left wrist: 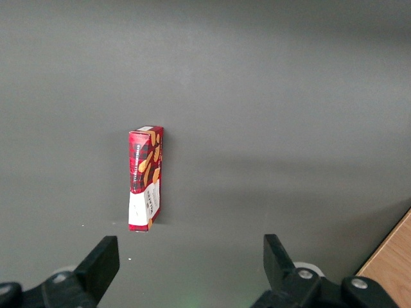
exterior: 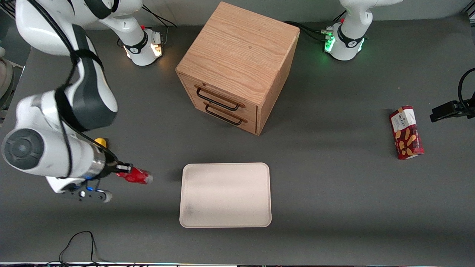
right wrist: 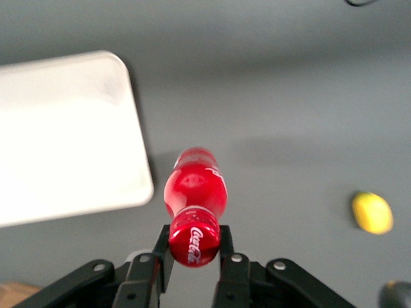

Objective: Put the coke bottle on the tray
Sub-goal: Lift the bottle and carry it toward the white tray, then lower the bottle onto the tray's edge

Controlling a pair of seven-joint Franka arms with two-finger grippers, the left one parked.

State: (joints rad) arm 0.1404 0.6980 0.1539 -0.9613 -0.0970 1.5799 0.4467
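Observation:
My right gripper (exterior: 124,171) is shut on the cap end of the coke bottle (exterior: 136,175), a small red bottle with white script. It holds the bottle above the table, beside the tray (exterior: 225,194), toward the working arm's end. In the right wrist view the fingers (right wrist: 162,247) clamp the bottle's red cap, and the bottle (right wrist: 195,192) points away from the camera, next to the rounded corner of the cream-white tray (right wrist: 61,138). The tray holds nothing.
A wooden drawer cabinet (exterior: 237,66) stands farther from the front camera than the tray. A yellow lemon (exterior: 101,141) lies by the working arm and shows in the right wrist view (right wrist: 372,212). A dark red snack box (exterior: 406,132) lies toward the parked arm's end.

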